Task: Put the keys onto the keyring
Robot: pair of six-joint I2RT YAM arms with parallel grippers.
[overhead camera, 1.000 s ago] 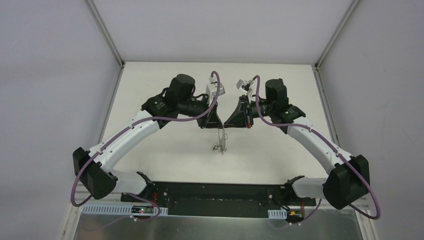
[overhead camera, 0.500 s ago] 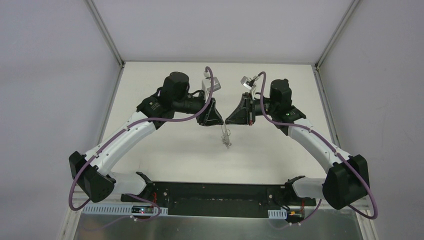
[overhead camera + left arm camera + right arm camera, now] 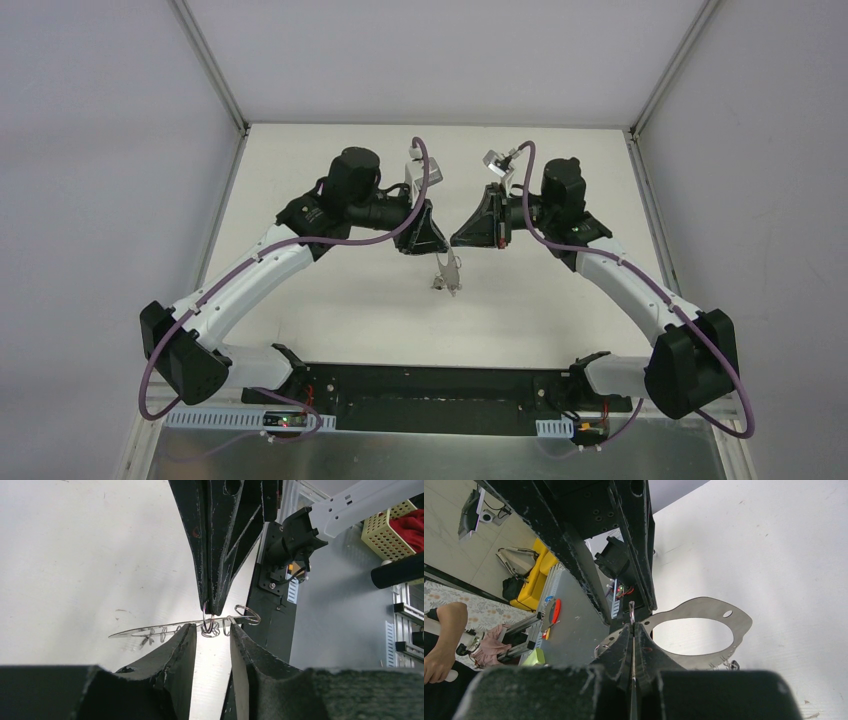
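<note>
Keyring [image 3: 446, 272] hung between two grippers that meet tip to tip above the table [image 3: 330, 300].

The right gripper [image 3: 632, 627] is clenched, its tips pinching a small ring [image 3: 631, 611] on the keyring's edge; the keyring is a flat silver loop with a big round opening, and it hangs just under those tips; the left gripper [image 3: 210, 630] faces the right one with its jaws released, and white table shows in the gap between its fingers [image 3: 182, 642]; from the left wrist the keyring lies edge-on, a thin sliver across that gap with wire bits [image 3: 162, 635] strung along it; it sits just at the left fingertips, and whether it touches them I cannot tell; from above, both arms arch inward and the keyring dangles near the middle of the table.
</note>
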